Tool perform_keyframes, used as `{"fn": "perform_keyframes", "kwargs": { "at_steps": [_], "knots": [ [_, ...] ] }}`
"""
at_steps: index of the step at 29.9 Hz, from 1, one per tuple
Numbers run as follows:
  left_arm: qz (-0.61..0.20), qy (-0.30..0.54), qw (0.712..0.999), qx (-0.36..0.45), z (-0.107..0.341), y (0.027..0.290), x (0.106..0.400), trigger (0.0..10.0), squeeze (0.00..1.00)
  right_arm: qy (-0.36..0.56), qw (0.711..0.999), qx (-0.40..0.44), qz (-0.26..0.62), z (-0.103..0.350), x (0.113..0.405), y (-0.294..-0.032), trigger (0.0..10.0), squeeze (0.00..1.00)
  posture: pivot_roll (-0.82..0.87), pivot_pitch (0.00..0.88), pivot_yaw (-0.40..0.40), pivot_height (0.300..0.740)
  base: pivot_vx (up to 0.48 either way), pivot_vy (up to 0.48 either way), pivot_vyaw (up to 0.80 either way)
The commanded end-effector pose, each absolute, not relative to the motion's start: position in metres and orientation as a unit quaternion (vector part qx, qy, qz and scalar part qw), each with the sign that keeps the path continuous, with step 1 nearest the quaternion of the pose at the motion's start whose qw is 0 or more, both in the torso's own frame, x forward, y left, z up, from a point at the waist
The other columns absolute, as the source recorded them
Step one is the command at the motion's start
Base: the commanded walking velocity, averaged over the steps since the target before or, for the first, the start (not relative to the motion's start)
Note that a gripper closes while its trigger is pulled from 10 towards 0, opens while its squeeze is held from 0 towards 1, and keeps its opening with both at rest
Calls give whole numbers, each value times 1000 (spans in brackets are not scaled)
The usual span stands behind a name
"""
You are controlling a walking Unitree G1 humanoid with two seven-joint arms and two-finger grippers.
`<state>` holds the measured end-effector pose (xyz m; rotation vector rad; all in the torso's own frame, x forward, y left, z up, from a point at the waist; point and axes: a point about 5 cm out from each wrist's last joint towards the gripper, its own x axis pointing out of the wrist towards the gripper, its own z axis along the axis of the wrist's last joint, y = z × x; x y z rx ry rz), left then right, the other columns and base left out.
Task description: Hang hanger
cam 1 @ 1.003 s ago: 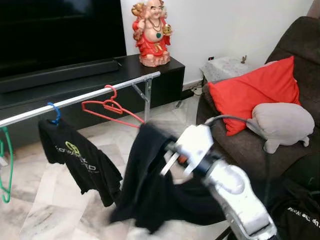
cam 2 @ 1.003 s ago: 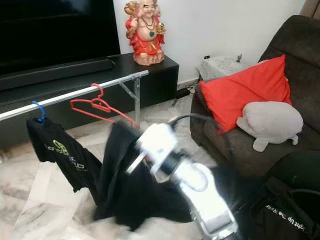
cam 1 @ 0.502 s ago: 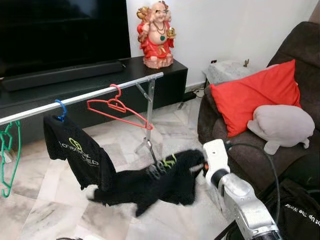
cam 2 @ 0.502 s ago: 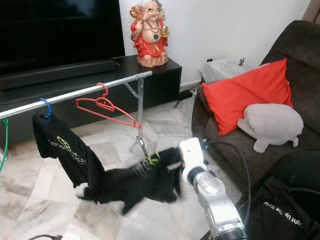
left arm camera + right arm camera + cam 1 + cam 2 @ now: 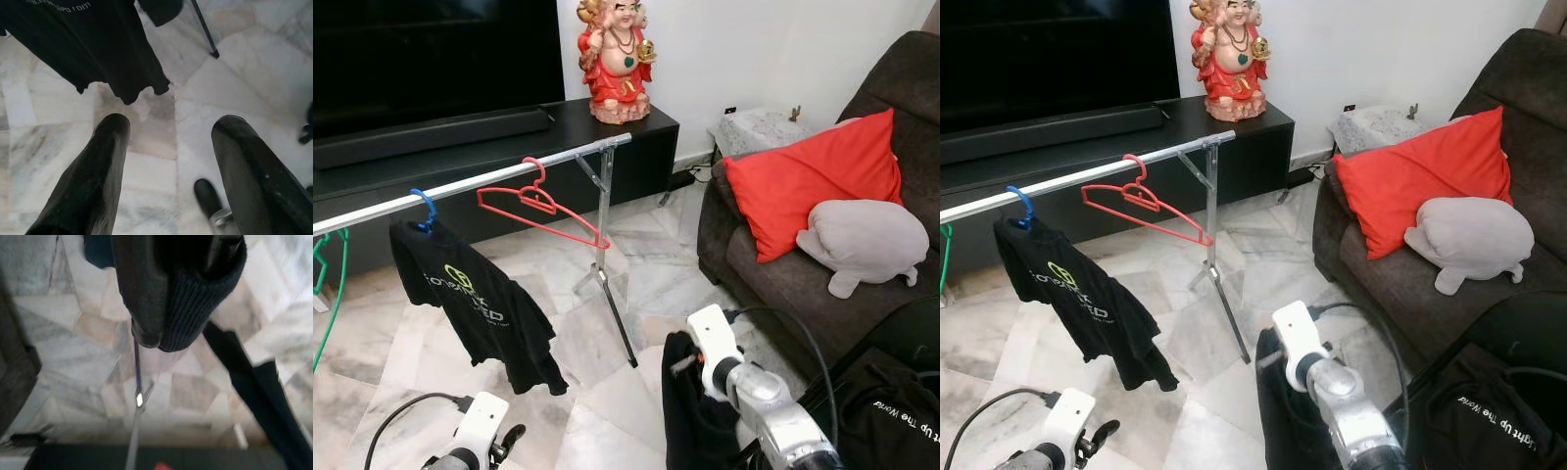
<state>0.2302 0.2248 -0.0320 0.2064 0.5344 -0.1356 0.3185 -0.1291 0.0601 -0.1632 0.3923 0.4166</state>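
Marble floor open under and in front of the rail; sofa bounds the right side, TV cabinet the back. Clothes rail runs left to right. On it: green hanger far left, blue hanger carrying a black t-shirt, bare red hanger near the rail's right end. Right gripper low by the sofa, clamped on a black garment hanging off it. Left gripper low over floor, fingers spread wide, empty.
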Motion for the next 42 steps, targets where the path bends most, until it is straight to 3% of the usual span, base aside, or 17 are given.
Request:
{"fn": "perform_keyframes", "kwargs": {
  "at_steps": [1, 7, 11, 17, 28, 38, 42],
  "knots": [
    [-62, 243, 964, 95, -27, 222, 234, 10000, 0, 159, 965, -65, 197, 73, 325, -127, 10000, 0, -2, 35, 4, 740, 0, 0, 0],
    [-108, 181, 972, 100, -6, 204, 255, 10000, 0, 143, 964, -73, 212, 78, 326, -121, 10000, 0, -2, 30, 6, 740, 0, 0, 0],
    [-192, 159, 962, 113, 11, 188, 270, 10000, 0, 127, 956, -110, 240, 83, 327, -116, 10000, 0, -1, 22, 3, 740, 0, 0, 780],
    [-240, 119, 956, 119, 37, 177, 286, 10000, 0, 127, 950, -115, 261, 88, 330, -111, 10000, 0, 2, 18, 1, 740, 0, 0, 794],
    [-342, 85, 931, 97, 70, 147, 292, 10000, 0, 137, 956, -111, 233, 89, 334, -113, 10000, 0, 7, 42, 6, 740, 0, 0, 718],
    [-337, 93, 932, 93, 70, 142, 290, 10000, 0, 150, 966, -78, 196, 87, 334, -115, 10000, 0, 3, 50, 16, 740, 0, 0, 0],
    [-283, 100, 951, 79, 64, 154, 291, 10000, 0, 163, 968, -75, 175, 80, 333, -117, 10000, 0, 8, 54, 18, 740, 0, 0, 0]
  ]
}}
